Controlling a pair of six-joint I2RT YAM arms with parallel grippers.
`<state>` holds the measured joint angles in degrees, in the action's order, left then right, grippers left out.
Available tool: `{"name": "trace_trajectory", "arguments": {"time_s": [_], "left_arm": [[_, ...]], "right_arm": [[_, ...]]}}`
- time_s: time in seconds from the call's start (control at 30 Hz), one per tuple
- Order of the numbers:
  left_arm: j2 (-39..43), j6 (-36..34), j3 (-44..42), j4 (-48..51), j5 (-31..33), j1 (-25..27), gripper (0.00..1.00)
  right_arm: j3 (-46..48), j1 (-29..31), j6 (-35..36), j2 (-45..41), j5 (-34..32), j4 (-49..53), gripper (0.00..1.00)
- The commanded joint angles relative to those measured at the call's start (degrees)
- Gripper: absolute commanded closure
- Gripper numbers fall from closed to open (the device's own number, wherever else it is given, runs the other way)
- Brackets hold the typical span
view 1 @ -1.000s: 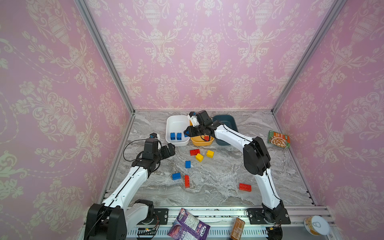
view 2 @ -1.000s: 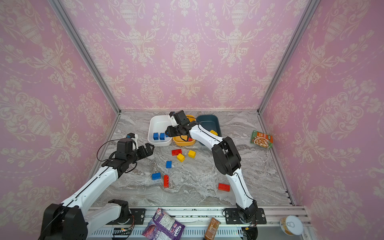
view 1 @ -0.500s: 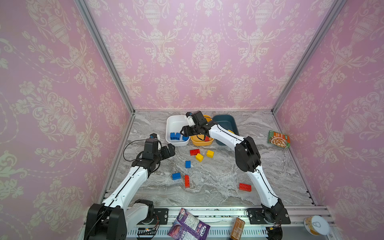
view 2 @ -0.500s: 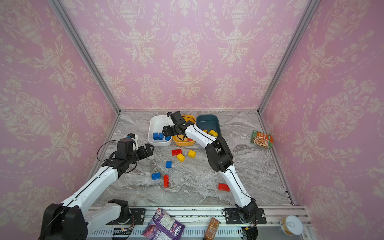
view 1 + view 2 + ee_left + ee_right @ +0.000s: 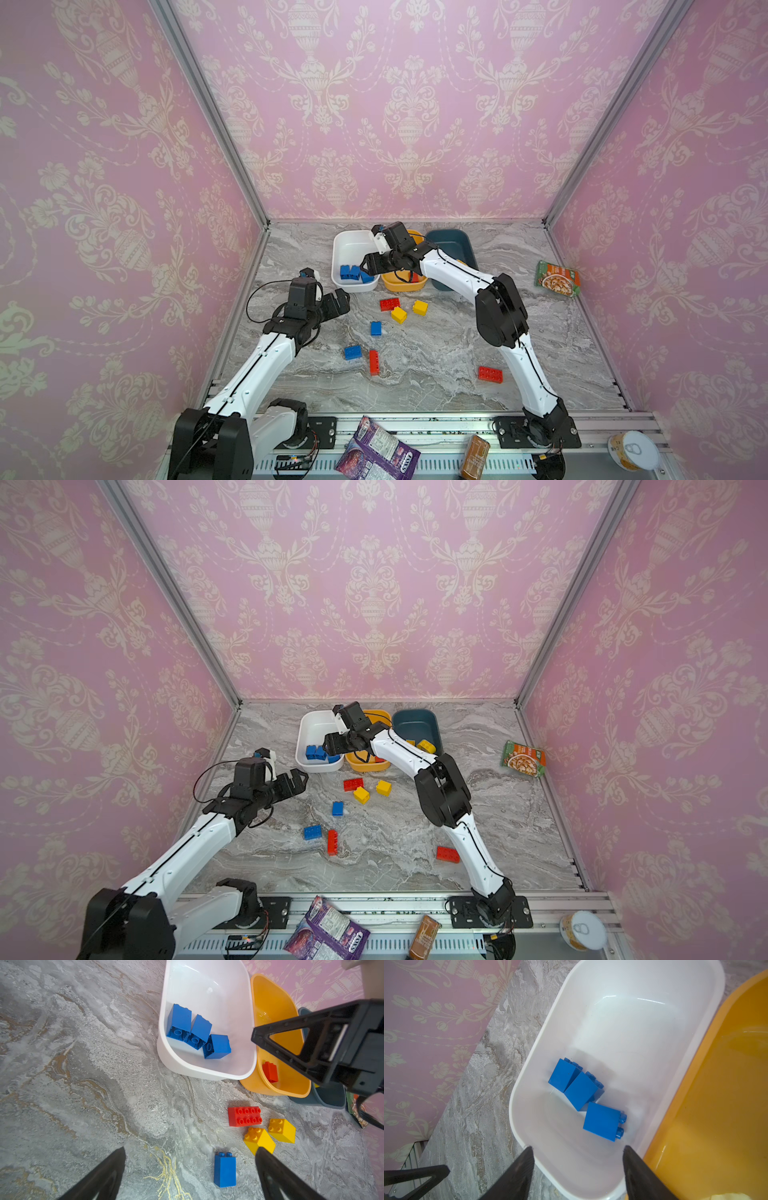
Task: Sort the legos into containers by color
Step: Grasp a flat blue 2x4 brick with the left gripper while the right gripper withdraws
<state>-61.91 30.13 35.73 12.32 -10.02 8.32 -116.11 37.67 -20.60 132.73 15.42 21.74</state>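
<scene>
My right gripper [image 5: 577, 1147] hangs open and empty over the near end of the white tub [image 5: 623, 1022], where three blue legos [image 5: 600, 1122] lie together. In both top views it reaches across to that white tub [image 5: 337, 253], beside the yellow-orange tub [image 5: 405, 286] and the teal tub [image 5: 451, 241]. A small red lego [image 5: 270, 1072] lies in the yellow-orange one. My left gripper [image 5: 190, 1149] is open and empty above the table, near a blue lego [image 5: 225, 1168]. Loose on the table are a red lego [image 5: 389, 304], two yellow legos [image 5: 399, 314] and more blue and red ones.
A green snack packet [image 5: 557, 278] lies by the right wall. A long red lego [image 5: 374, 362], a blue one [image 5: 352, 352] and another red one [image 5: 490, 374] lie nearer the front. A purple packet [image 5: 376, 453] and a can [image 5: 633, 451] sit on the front rail.
My right gripper moved slightly left and down over the white tub and opened. A third blue lego now lies in the white tub. The left arm stayed still.
</scene>
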Motion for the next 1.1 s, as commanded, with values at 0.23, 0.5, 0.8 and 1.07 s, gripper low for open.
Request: {"name": "trace_trajectory", "arguments": {"time_s": [0.23,0.5,0.8,1.07], "left_arm": [[0.57,2.02,1.56,8.43,4.05,3.60,0.01],[0.12,6.58,1.03,11.49,8.80,8.32,0.02],[-0.99,11.80,0.20,15.99,12.02,13.30,0.05],[-4.02,17.10,0.12,18.71,13.71,19.31,0.08]], "right_arm": [[16.86,0.44,2.75,-16.64,-0.46,-1.24,0.20],[32.40,-0.46,3.99,-27.51,-1.33,-2.10,0.10],[46.81,-5.41,3.46,-36.90,-0.66,-1.08,0.05],[54.69,-9.78,3.55,-42.80,0.54,1.09,0.03]]}}
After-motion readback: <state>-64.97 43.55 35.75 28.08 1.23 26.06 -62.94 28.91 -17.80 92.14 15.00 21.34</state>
